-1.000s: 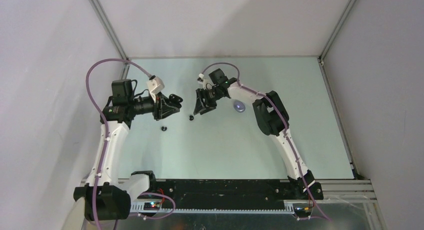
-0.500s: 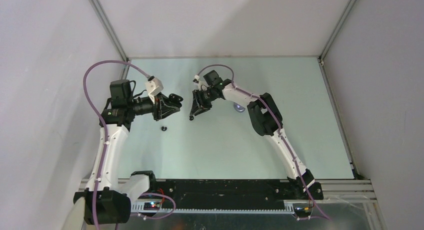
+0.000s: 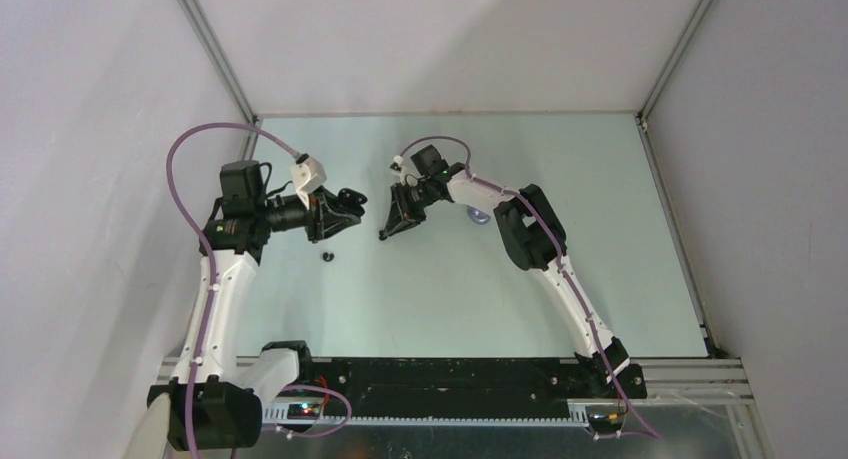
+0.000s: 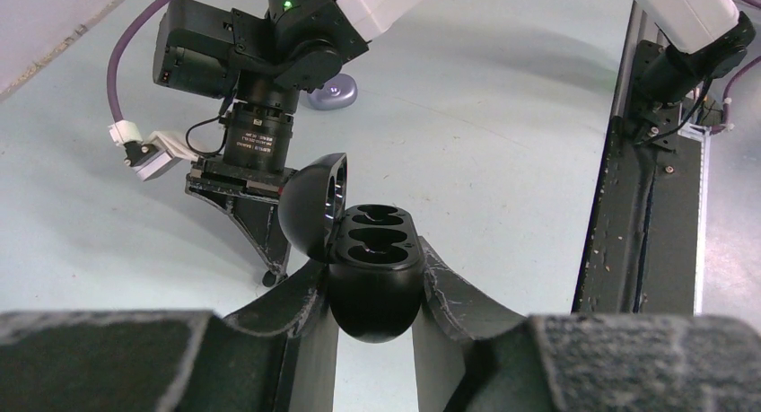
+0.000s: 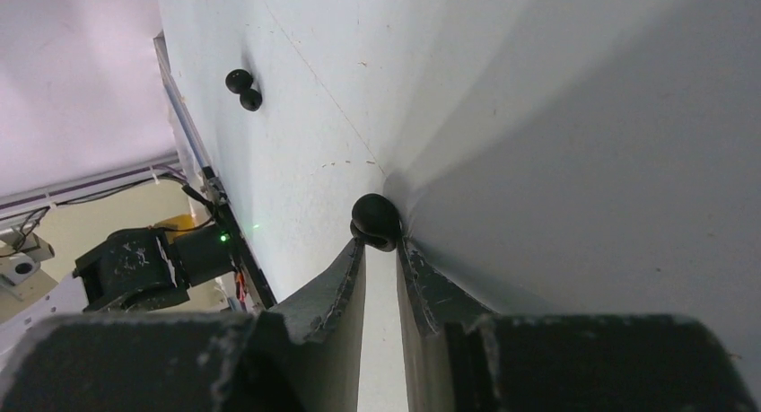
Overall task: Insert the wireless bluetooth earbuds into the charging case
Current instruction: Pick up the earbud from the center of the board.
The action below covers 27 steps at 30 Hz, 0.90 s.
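My left gripper (image 4: 375,291) is shut on the black charging case (image 4: 377,268) and holds it above the table with the lid swung open. Both of its sockets are empty. In the top view this gripper (image 3: 352,201) is at the left of centre. My right gripper (image 5: 380,243) is down at the table with its fingertips against both sides of a glossy black earbud (image 5: 375,219). From above, that earbud shows at the right gripper's fingertips. A second black earbud (image 3: 326,256) (image 5: 244,87) lies loose on the table, near the left gripper.
A pale purple rounded thing (image 3: 480,216) (image 4: 332,93) sits on the table behind the right arm's wrist. The black base rail (image 3: 440,379) runs along the near edge. Metal frame posts (image 3: 215,49) rise at the table's back corners.
The right gripper moved left and down onto the black earbud and its jaws closed in on it. The left gripper and the case stayed put.
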Each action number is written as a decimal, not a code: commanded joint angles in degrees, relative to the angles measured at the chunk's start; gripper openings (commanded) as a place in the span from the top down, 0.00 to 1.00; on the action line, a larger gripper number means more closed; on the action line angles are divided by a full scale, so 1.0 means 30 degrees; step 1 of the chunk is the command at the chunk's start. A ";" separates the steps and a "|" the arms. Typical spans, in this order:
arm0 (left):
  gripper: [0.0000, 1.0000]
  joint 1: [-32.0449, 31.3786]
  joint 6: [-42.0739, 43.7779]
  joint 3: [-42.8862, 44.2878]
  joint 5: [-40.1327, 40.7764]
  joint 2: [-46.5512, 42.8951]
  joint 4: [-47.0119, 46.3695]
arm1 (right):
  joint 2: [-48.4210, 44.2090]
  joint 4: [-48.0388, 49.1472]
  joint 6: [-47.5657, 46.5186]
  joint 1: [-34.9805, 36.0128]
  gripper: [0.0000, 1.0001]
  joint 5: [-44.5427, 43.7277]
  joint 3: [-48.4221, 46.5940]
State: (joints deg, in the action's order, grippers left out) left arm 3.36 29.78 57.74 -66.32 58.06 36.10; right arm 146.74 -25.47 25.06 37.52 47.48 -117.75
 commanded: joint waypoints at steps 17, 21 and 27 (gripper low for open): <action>0.89 0.0081 -0.0171 -0.0142 -0.0764 -0.0428 -0.0511 | 0.0761 -0.0771 0.0328 0.0338 0.69 -0.1193 -0.1179; 0.89 0.0078 -0.0144 -0.0162 -0.0772 -0.0412 -0.0513 | 0.0749 -0.0937 0.0206 0.0332 0.69 -0.1156 -0.1168; 0.89 0.0059 -0.0114 -0.0196 -0.0784 -0.0459 -0.0495 | 0.0496 -0.0783 0.0209 0.0160 0.73 -0.1099 -0.0661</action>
State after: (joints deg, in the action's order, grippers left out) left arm 3.36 29.52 57.74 -66.52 58.04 36.07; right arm 147.37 -26.30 26.46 38.15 46.33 -119.85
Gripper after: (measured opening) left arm 0.335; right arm 0.280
